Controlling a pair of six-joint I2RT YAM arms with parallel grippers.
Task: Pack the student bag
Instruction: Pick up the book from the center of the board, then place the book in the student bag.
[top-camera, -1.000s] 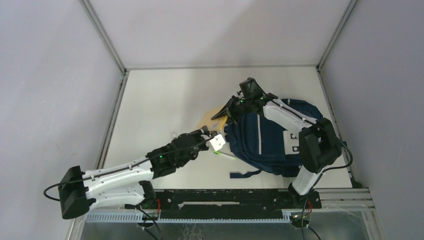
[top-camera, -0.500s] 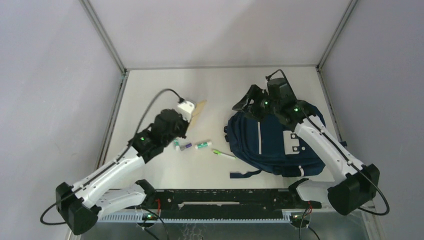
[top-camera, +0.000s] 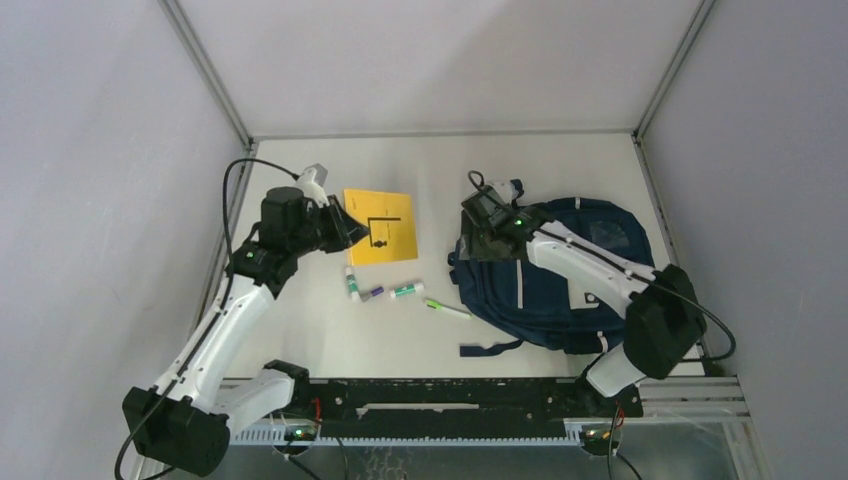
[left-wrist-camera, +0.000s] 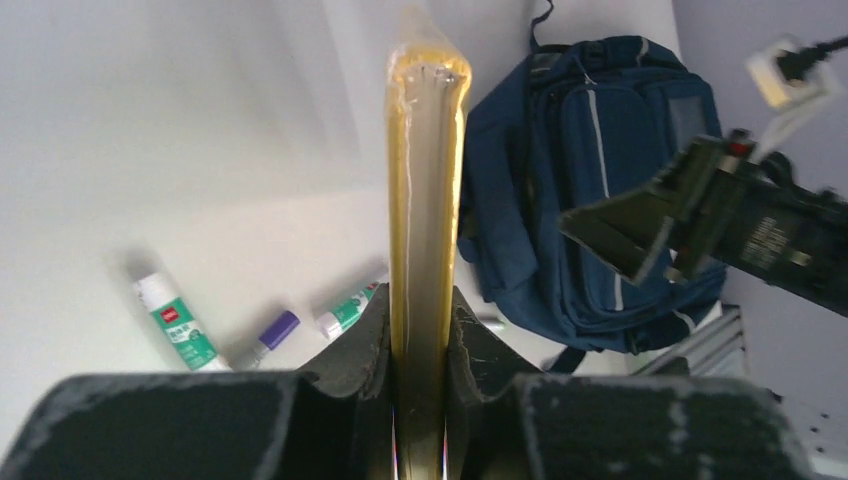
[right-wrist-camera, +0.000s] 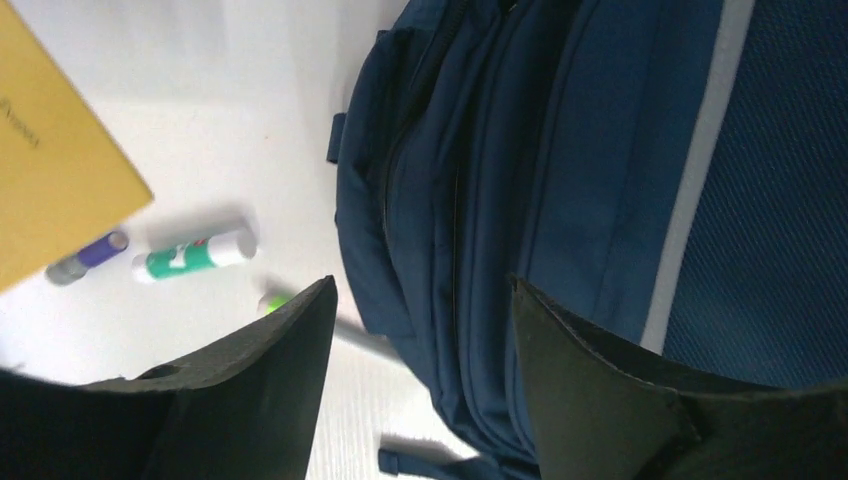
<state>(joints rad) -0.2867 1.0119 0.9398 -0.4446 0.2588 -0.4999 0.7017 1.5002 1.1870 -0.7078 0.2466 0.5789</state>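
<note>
At 3 o'clock, one student bag (top-camera: 545, 305) lies along 9–3, top toward 9. The left gripper (left-wrist-camera: 418, 300) pinches one yellow book (top-camera: 392, 238); the right gripper (right-wrist-camera: 422, 283) gapes.

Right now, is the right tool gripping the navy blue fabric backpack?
No, the right tool hangs open over the navy blue fabric backpack.

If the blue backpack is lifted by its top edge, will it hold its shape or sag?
Likely sag: the backpack lies slumped on the table with soft folds along its seams. Its loose strap would probably trail and could snag. It looks bulky, so one hold may not raise it whole.
</note>
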